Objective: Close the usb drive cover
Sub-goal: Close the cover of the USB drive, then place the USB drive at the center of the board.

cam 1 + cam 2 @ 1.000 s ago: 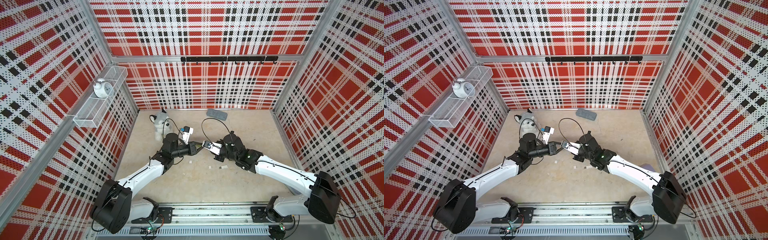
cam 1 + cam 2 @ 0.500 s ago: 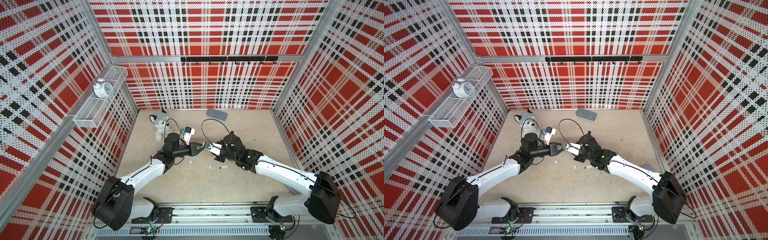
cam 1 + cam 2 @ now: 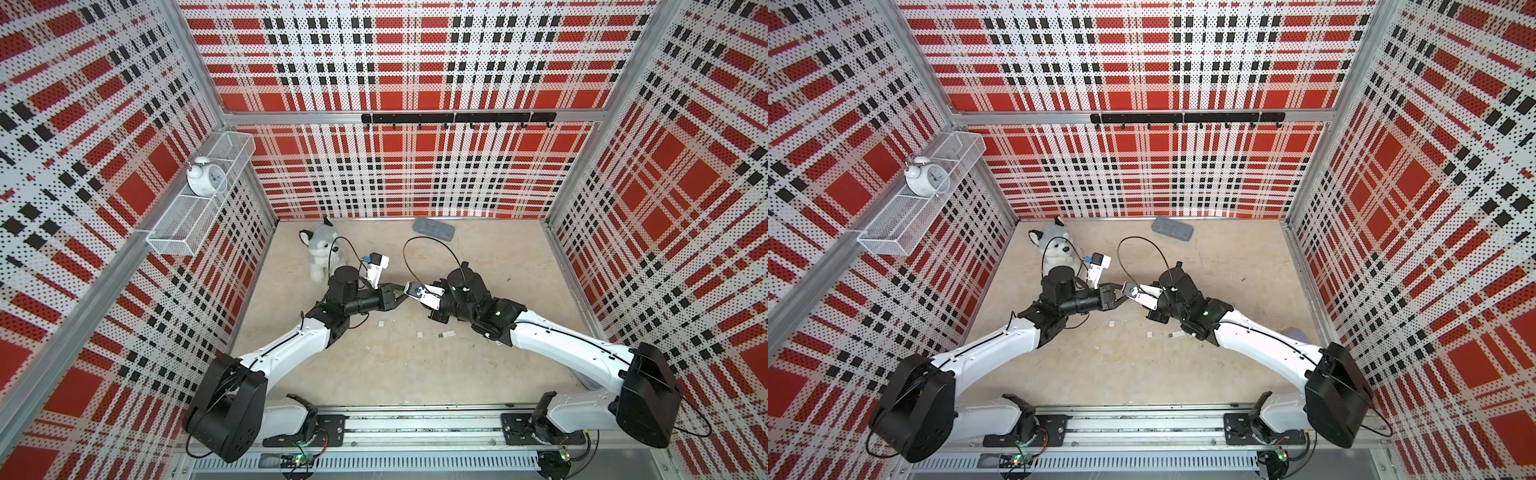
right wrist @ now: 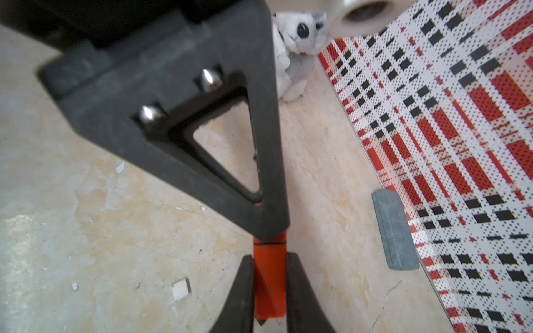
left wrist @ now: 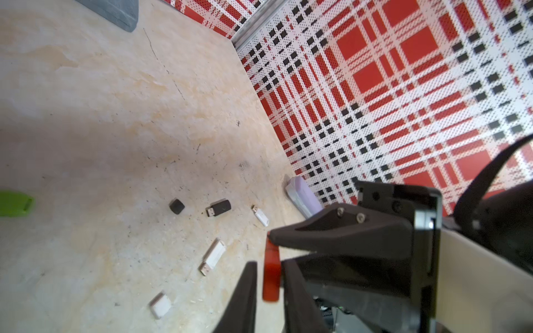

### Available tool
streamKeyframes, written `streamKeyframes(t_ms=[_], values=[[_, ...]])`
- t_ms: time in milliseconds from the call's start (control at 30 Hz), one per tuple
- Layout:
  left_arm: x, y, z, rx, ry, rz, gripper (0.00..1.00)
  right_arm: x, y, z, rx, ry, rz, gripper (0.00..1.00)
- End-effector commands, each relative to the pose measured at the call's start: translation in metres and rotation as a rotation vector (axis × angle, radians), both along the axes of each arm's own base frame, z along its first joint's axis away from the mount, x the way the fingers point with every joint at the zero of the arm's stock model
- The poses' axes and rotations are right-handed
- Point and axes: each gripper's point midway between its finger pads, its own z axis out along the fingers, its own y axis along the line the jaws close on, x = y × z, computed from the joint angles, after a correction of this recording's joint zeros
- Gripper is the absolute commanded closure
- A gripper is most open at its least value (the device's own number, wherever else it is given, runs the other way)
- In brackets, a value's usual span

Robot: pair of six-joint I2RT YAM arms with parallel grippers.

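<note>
A stuffed dog [image 3: 322, 249] sits at the back left of the floor [image 3: 374, 365]; a case [image 3: 433, 230] lies by the back wall [image 3: 415, 174]. A clock [image 3: 203, 176] stands in a basket [image 3: 174, 241] on the left wall [image 3: 104, 208]. The usb drive [image 4: 269, 288] is above mid-floor between left gripper [image 5: 269, 263] and right gripper [image 4: 269, 256], with loose caps [image 3: 380, 322] in front.

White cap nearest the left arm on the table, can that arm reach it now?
Probably yes: the white cap lies uncovered close by the left end effector, whose jaws stand slightly open around the orange usb drive.
</note>
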Motion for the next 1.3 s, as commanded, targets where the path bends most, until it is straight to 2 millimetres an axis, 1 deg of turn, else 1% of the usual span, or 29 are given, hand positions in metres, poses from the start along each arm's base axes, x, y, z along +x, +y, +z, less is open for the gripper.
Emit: streamKeyframes(t_ms=[0, 33, 67, 133, 233, 267, 367, 467, 500, 567, 633, 667, 700, 833, 900, 1000, 1133, 1267], values=[[0.007, 0.014, 0.014, -0.014, -0.047, 0.059, 0.64, -0.002, -0.002, 0.013, 0.063, -0.033, 0.023, 1.0], [0.009, 0.019, 0.018, -0.017, -0.06, 0.073, 0.56, -0.001, -0.006, 0.007, 0.059, -0.018, 0.011, 1.0], [0.01, 0.023, 0.021, -0.016, -0.074, 0.088, 0.52, 0.001, -0.011, 0.002, 0.056, -0.005, -0.002, 1.0], [0.012, 0.031, 0.026, -0.013, -0.099, 0.109, 0.45, 0.004, -0.017, -0.009, 0.04, 0.023, -0.022, 0.99], [0.017, 0.047, 0.024, 0.004, -0.111, 0.178, 0.34, 0.013, -0.025, -0.028, 0.027, 0.092, -0.073, 0.99], [0.018, 0.054, 0.024, 0.008, -0.114, 0.211, 0.32, 0.017, -0.027, -0.036, 0.032, 0.127, -0.086, 0.99], [0.022, 0.076, 0.025, 0.02, -0.14, 0.313, 0.31, 0.032, -0.03, -0.065, 0.017, 0.249, -0.135, 0.98], [0.024, 0.101, 0.033, 0.031, -0.192, 0.427, 0.3, 0.046, -0.026, -0.097, -0.05, 0.383, -0.177, 0.96], [0.025, 0.109, 0.036, 0.039, -0.208, 0.464, 0.29, 0.051, -0.025, -0.105, -0.076, 0.417, -0.193, 0.96], [0.026, 0.124, 0.042, 0.057, -0.242, 0.531, 0.22, 0.06, -0.021, -0.125, -0.123, 0.49, -0.229, 0.95], [0.024, 0.131, 0.048, 0.061, -0.276, 0.56, 0.2, 0.07, -0.018, -0.14, -0.158, 0.531, -0.247, 0.95], [0.022, 0.133, 0.051, 0.064, -0.288, 0.568, 0.17, 0.075, -0.017, -0.148, -0.18, 0.547, -0.262, 0.95], [0.024, 0.141, 0.052, 0.07, -0.296, 0.593, 0.15, 0.079, -0.016, -0.154, -0.2, 0.562, -0.275, 0.95], [0.023, 0.15, 0.052, 0.093, -0.304, 0.613, 0.06, 0.094, -0.015, -0.17, -0.251, 0.606, -0.326, 0.93], [0.023, 0.153, 0.051, 0.101, -0.303, 0.619, 0.0, 0.101, -0.015, -0.173, -0.262, 0.608, -0.351, 0.91], [0.022, 0.155, 0.05, 0.101, -0.303, 0.626, 0.02, 0.106, -0.014, -0.177, -0.267, 0.606, -0.366, 0.9], [0.021, 0.156, 0.05, 0.096, -0.308, 0.627, 0.02, 0.116, -0.021, -0.187, -0.278, 0.616, -0.418, 0.89], [0.022, 0.156, 0.05, 0.093, -0.309, 0.624, 0.02, 0.125, -0.022, -0.19, -0.252, 0.629, -0.442, 0.84]])
